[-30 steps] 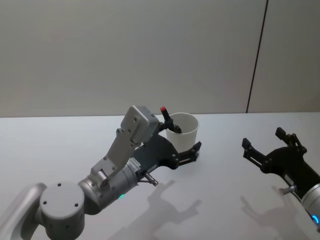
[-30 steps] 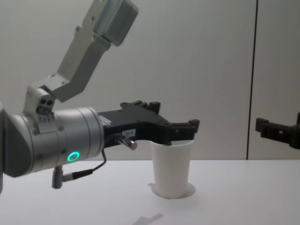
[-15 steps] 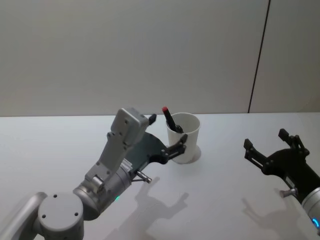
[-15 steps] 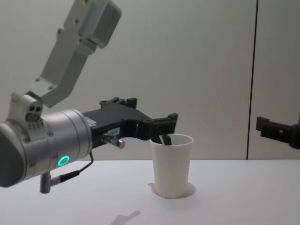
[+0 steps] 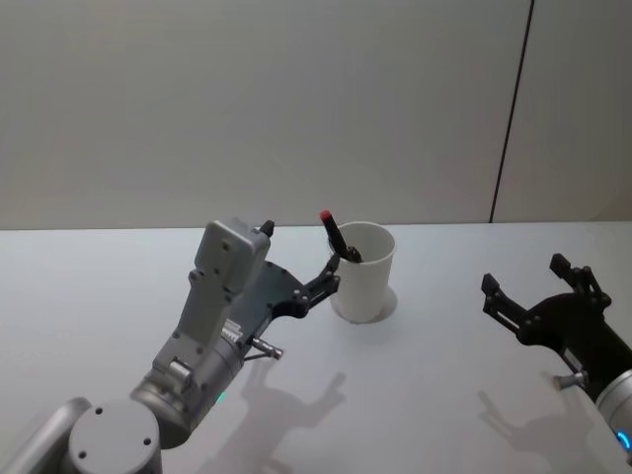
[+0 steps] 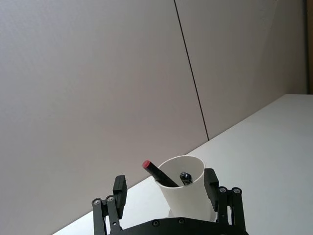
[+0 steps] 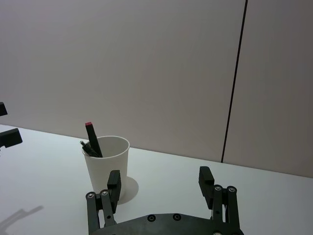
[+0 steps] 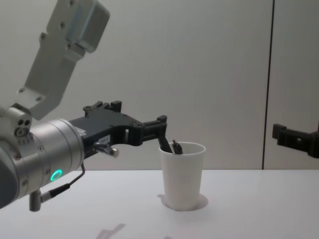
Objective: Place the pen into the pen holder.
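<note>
Risk: the cup (image 5: pixel 362 284) may be tipped if clipped by the left gripper (image 5: pixel 296 268), whose released, empty fingers hang just beside it. Pen (image 5: pixel 334 237): one red-capped, leaning inside the cup; a second dark item is glimpsed within. Cup: one. Right gripper (image 5: pixel 538 289): fingers spread, parked well apart on the table (image 5: pixel 425 375)

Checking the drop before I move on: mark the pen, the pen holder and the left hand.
pen (image 5: pixel 331 231), head view, shaft above the rim.
pen holder (image 5: pixel 362 286), head view, front wall.
left hand (image 5: pixel 296 267), head view, between its open fingertips.
</note>
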Motion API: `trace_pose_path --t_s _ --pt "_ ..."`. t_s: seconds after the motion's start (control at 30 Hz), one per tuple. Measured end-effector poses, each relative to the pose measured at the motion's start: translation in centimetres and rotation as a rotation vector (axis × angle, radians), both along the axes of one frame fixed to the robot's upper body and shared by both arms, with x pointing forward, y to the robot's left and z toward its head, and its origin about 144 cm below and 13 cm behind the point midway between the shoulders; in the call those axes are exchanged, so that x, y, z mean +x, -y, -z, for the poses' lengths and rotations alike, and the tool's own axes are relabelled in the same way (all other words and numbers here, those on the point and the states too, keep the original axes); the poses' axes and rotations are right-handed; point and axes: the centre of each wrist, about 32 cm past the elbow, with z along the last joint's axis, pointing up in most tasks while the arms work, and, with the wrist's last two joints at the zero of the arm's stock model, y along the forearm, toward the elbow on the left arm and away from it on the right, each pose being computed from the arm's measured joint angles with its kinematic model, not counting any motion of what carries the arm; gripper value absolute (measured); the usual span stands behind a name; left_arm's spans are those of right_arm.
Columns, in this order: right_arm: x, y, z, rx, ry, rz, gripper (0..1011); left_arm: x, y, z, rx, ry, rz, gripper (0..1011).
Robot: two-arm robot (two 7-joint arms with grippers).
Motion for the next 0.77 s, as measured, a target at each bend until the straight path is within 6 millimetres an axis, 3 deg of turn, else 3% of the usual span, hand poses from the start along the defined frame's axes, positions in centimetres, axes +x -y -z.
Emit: trace_pose_path --t_s 0.77 --pt "0.0 0.0 0.0 0.0 0.0 0.0 1001 -0.17 -0.03 0.09 -0.005 0.006 -0.022 1004"
